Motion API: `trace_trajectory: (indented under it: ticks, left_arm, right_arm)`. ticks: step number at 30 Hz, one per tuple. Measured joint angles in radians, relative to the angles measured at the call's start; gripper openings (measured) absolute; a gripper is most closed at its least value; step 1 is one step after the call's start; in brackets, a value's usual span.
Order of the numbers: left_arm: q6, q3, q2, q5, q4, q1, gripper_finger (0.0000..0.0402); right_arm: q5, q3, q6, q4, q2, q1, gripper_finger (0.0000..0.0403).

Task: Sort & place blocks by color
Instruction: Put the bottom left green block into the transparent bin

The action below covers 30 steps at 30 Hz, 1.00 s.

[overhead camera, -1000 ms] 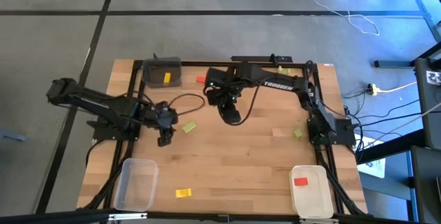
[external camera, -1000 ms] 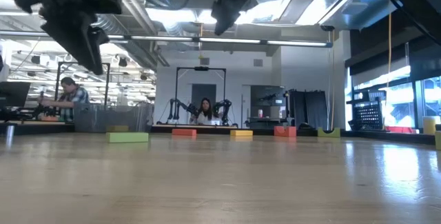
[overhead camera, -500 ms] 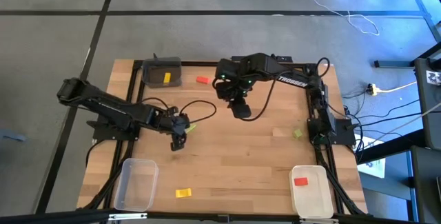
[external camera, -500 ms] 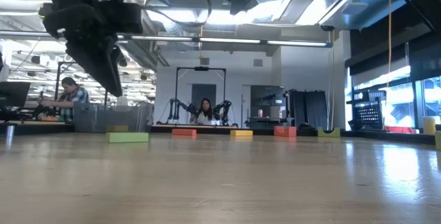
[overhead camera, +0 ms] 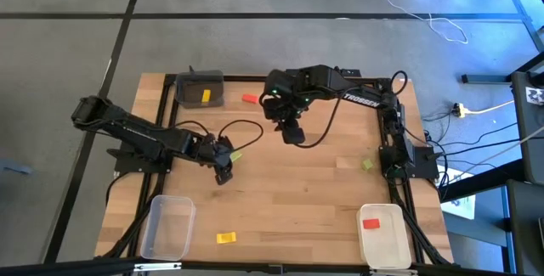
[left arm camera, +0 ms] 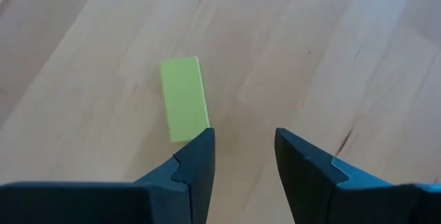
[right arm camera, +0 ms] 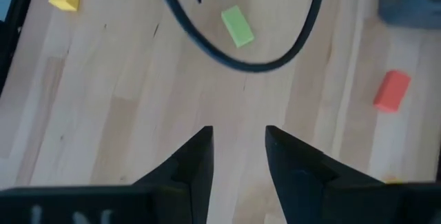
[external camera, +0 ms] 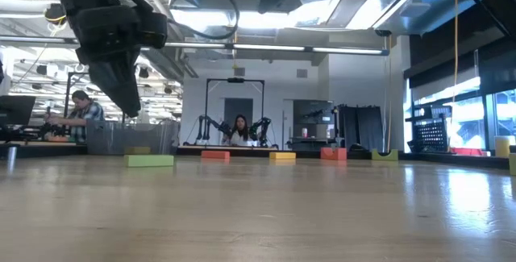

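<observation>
My left gripper (overhead camera: pixel 223 172) (left arm camera: pixel 242 148) hangs open above the table's middle left. A light green block (left arm camera: pixel 184 98) (overhead camera: pixel 235 155) lies flat on the wood just beyond one fingertip, not between the fingers. My right gripper (overhead camera: pixel 291 134) (right arm camera: pixel 238 148) is open and high over the table's far middle, with the same green block (right arm camera: pixel 237 25) and a red block (right arm camera: pixel 392 91) (overhead camera: pixel 250 99) lying ahead of it. Another yellow block (overhead camera: pixel 224 238) lies near the near edge, and a second green block (overhead camera: pixel 367 164) lies at the right side.
A dark bin (overhead camera: pixel 201 89) at the far left holds a yellow block (overhead camera: pixel 205 96). A clear bin (overhead camera: pixel 167 225) sits at the near left. A white bin (overhead camera: pixel 382 233) at the near right holds a red block (overhead camera: pixel 371 223). A black cable (right arm camera: pixel 241 64) loops across the table's middle.
My left gripper has moved toward the table's right and come lower, ending beside the green block. My right gripper has risen and drawn back a little toward the far edge. The blocks have stayed where they were.
</observation>
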Motion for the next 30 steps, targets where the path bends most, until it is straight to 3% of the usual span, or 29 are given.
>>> trace_trajectory:
  ticks: [8, 20, 30]
  left_arm:
    - [-0.13, 0.0, 0.0, -0.004, 0.0, 0.0, 0.0142]
    - [-0.162, 0.0, 0.0, -0.003, 0.01, 0.0, 0.0151]
    - [-0.104, 0.0, 0.041, 0.029, -0.015, 0.081, 0.0263]
  right_arm:
    - [0.0, 0.0, 0.0, 0.122, 0.0, 0.0, 0.0134]
    - [0.0, 0.0, 0.0, 0.28, 0.0, 0.0, 0.0134]
    - [0.0, 0.0, 0.0, 0.305, 0.0, 0.0, 0.0134]
